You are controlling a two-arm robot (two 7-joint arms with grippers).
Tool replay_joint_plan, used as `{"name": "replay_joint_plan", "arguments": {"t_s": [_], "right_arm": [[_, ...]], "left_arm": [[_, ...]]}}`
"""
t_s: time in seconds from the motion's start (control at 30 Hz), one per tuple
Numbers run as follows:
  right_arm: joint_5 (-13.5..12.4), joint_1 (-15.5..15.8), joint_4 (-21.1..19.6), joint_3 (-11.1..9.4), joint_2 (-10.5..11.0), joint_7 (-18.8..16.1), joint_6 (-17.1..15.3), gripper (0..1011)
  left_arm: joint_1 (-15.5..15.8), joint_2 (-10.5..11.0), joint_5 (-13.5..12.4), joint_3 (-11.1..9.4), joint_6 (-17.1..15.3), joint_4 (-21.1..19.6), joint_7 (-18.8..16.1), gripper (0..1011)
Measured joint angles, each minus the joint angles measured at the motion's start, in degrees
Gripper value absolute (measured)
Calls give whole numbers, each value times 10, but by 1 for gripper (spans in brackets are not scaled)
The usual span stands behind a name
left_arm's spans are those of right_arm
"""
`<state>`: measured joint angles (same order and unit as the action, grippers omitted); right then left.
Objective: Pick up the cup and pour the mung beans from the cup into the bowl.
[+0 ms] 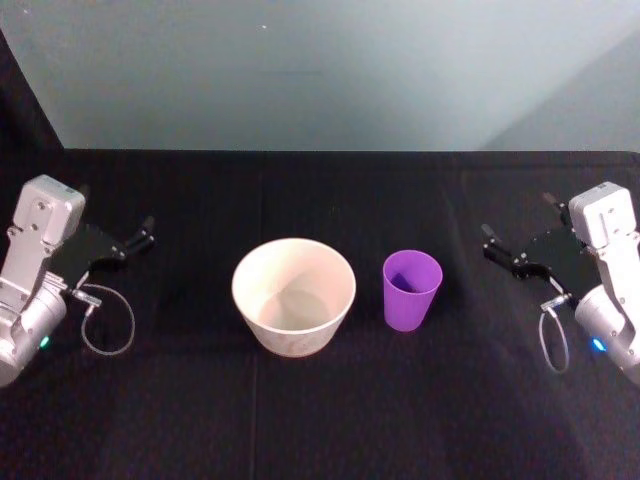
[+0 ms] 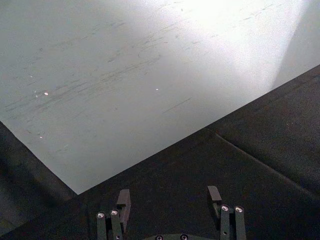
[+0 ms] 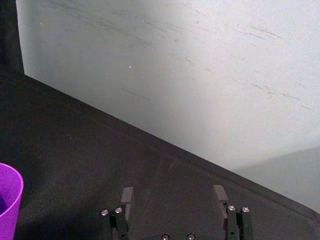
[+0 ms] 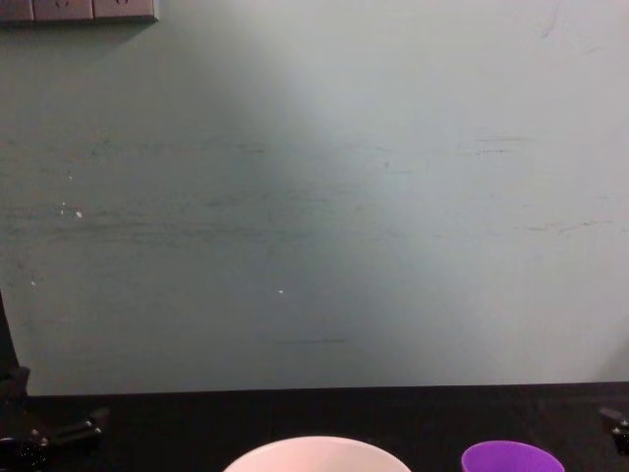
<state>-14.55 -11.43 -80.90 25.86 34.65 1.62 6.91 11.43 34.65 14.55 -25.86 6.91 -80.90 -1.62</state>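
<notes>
Nothing is poured yet: the small bright purple plastic cup (image 1: 412, 290) stands upright on the black table (image 1: 320, 425), just right of the wide pale round bowl (image 1: 290, 338), whose inside looks bare. The right gripper (image 1: 517, 218) sits out at the table's right side and the left gripper (image 1: 118, 215) at its left, both well apart from the cup, with fingers spread wide and holding nothing. By my read the grasp, the lift and the pour are all to come.

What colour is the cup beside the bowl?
Bright purple. The cup shows best in the head view, standing upright just right of the pale bowl.

Black-clothed table (image 1: 320, 420): bowl (image 1: 290, 336) at centre, purple cup (image 1: 411, 300) upright just beside, on its right
</notes>
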Motion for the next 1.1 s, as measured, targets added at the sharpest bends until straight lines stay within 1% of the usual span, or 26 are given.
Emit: {"name": "replay_joint_plan", "arguments": {"t_s": [1.1], "right_arm": [[0,0,0,0,0,0,0,1000]], "left_arm": [[0,0,0,0,0,0,0,1000]]}}
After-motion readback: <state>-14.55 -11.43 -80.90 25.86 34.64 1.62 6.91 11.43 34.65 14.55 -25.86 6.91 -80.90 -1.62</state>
